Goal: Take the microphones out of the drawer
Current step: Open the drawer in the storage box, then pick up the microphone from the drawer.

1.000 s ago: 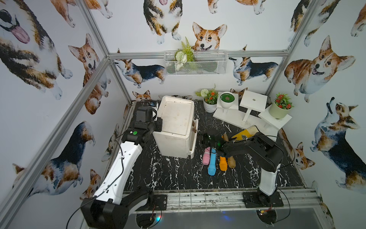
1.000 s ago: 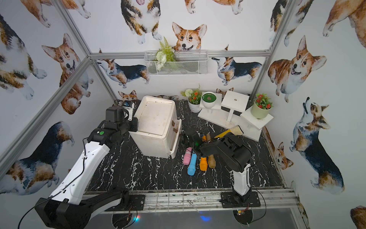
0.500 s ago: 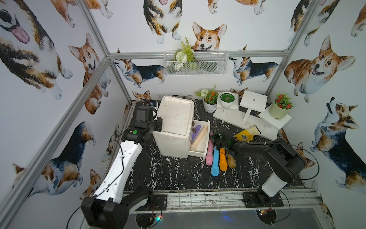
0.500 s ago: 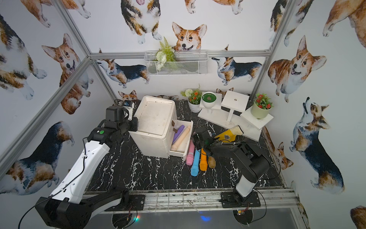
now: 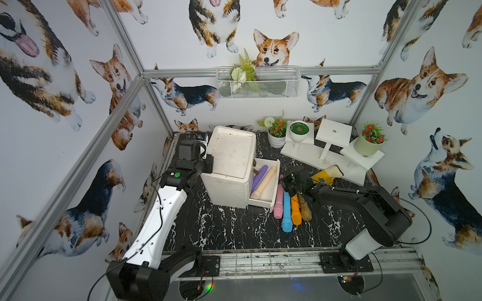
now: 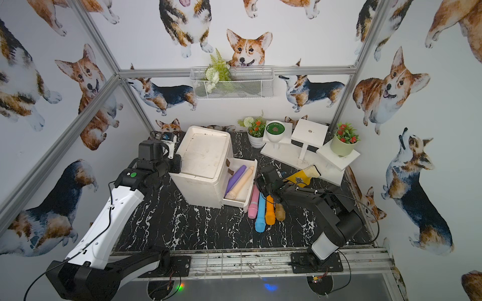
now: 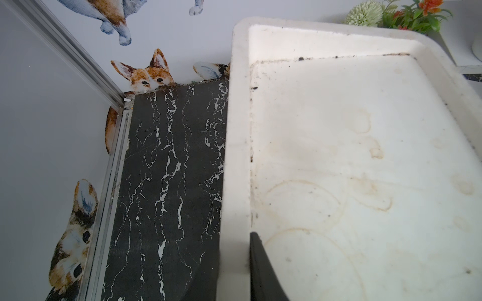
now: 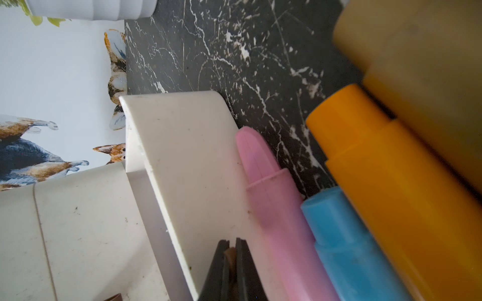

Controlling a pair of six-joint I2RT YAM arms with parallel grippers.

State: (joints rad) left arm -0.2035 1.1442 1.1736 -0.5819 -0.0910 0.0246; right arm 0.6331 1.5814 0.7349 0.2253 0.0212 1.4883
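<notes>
Marble tabletop [image 5: 234, 229]: microphone [image 5: 263, 182] in drawer [image 5: 260, 202], beside right claw [image 5: 287, 183]

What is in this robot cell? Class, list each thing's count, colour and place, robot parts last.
cabinet: one, white, back left of table.
drawer: one, white, pulled open.
purple microphone, beige microphone: two, lying in drawer.
pink microphone, blue microphone, orange microphone, brown microphone: four, side by side beside drawer.
stand: one, white, back right.
potted plants: three, two white, one green, on and beside stand.
object: one, yellow, before stand.
wire basket: one, white, back wall.
left end effector: one, black, gripping cabinet rim.
right end effector: one, black, pinching drawer's brown handle.
</notes>
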